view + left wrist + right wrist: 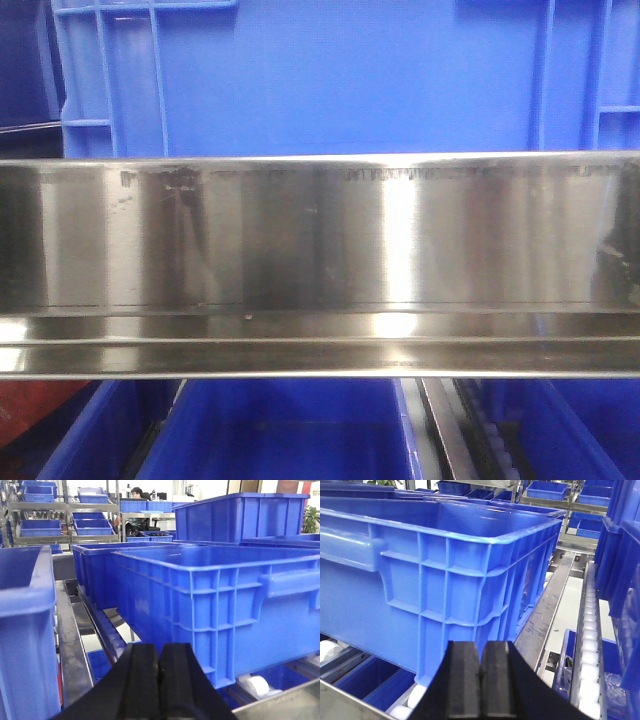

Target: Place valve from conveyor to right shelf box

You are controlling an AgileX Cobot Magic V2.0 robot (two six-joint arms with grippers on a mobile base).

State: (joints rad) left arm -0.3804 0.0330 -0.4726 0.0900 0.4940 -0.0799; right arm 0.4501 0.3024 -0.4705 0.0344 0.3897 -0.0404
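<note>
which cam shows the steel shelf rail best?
Exterior front-facing: the shiny steel rail spans the full frame, blue boxes behind it. Left wrist catches only a steel corner at bottom right; right wrist only a sliver at bottom left.

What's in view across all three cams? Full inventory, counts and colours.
Large box: one, blue, on the rollers straight ahead of both wrist cameras.
Other boxes: many, blue, beside it and on far racks; exact count unclear.
Shelf rail: one, shiny steel, across the front view.
Rollers: white, right of and under the large box.
Valve, conveyor: not visible.
Person: one, far background.
Left gripper: black, shut, empty.
Right gripper: black, shut, empty.
</note>
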